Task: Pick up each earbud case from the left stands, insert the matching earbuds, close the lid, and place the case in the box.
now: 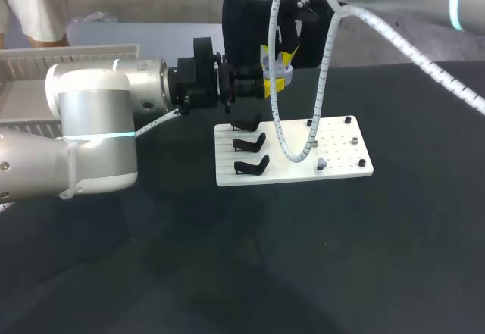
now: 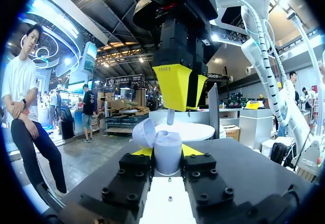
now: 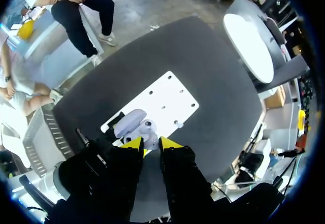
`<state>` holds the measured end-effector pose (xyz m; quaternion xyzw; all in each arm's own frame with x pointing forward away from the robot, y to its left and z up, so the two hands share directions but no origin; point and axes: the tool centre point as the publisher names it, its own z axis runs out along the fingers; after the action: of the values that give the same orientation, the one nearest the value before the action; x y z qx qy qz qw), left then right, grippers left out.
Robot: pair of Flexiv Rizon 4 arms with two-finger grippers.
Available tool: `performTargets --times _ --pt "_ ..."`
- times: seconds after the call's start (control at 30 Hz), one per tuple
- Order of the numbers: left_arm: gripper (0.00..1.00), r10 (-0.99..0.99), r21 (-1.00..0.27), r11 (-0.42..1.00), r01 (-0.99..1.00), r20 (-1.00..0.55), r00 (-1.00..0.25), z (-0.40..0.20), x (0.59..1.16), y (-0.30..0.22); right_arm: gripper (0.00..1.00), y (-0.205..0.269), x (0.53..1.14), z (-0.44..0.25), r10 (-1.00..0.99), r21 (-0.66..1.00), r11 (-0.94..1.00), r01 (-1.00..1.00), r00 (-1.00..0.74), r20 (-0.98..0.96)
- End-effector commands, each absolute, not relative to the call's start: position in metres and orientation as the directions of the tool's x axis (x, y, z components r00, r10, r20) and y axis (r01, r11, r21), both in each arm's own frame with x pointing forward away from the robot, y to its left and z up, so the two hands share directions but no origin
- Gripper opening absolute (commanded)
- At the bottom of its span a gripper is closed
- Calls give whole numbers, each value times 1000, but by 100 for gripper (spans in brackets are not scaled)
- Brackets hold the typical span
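Left wrist view: left gripper (image 2: 167, 151) clamped on pale lilac earbud case (image 2: 167, 159), yellow tips touching it from both sides. Case sits upright, lid hinged open & tipped to one side. Right gripper (image 2: 185, 89) hangs straight over the case w/ tips pinched on a small pale earbud (image 2: 170, 116). Its stem points down at the open case, just above it.

Right wrist view: same pair seen from above. Case lies just ahead of the right gripper's tips, over the white perforated board (image 3: 170, 97).

Head view: both grippers meet above the board's rear edge, case held clear of the black desk (image 1: 227, 273). Three black stands (image 1: 250, 145) on the board's left part. A second pale earbud (image 1: 321, 163) stands near its front right corner. White slatted box (image 1: 45, 65) at far left, well apart from the case.
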<state>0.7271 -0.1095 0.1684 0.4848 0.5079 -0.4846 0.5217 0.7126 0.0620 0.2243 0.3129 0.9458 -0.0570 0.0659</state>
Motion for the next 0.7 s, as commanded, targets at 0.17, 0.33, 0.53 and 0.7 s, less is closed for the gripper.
performTargets --times 0.17,0.33,0.53,0.7 --pt "0 -16 17 68 998 -1000 18 168 725 -110 0 66 716 224 588 -93 789 607 -790 -172" --pt "0 -16 17 68 998 -1000 18 168 725 -110 0 64 716 223 594 -96 783 614 -785 -177" --pt "0 -16 17 68 998 -1000 18 168 725 -110 0 61 716 222 601 -101 776 623 -778 -182" --pt "0 -16 17 68 998 -1000 18 168 725 -110 0 57 717 220 608 -103 771 629 -774 -177"
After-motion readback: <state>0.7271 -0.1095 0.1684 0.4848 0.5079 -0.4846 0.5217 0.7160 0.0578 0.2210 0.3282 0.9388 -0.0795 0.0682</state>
